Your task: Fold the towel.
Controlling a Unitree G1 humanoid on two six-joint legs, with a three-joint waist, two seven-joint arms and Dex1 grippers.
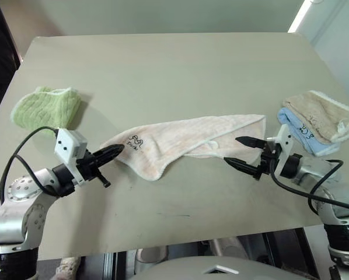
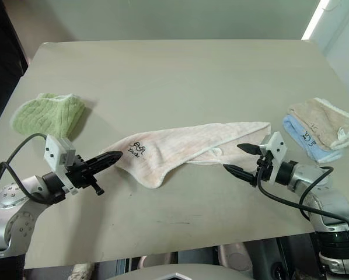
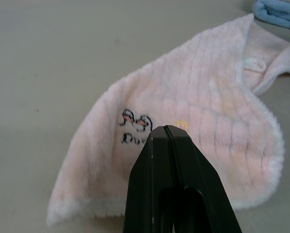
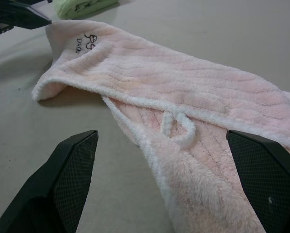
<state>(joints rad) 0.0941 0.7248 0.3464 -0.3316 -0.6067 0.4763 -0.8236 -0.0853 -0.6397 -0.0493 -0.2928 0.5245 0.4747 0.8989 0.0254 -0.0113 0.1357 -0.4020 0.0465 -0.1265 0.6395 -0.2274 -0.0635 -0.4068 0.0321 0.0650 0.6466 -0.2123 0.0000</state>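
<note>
The towel [image 1: 186, 137], pale pink with white edging, lies bunched in a long slanted strip across the middle of the table. Its dark printed logo [image 1: 135, 142] faces up near its left end, and its small white loop [image 4: 176, 127] lies by the right end. My left gripper [image 1: 117, 149] is shut, its tip right at the towel's left corner, with no cloth seen between the fingers; the left wrist view has it [image 3: 169, 128] over the logo end. My right gripper [image 1: 233, 150] stands open at the towel's right end, its fingers apart on either side of the loop [image 4: 162, 133].
A folded green towel [image 1: 46, 108] lies at the table's left edge. A beige towel [image 1: 317, 114] sits on a light blue one [image 1: 306, 139] at the right edge. The beige table [image 1: 163, 64] stretches bare behind the pink towel.
</note>
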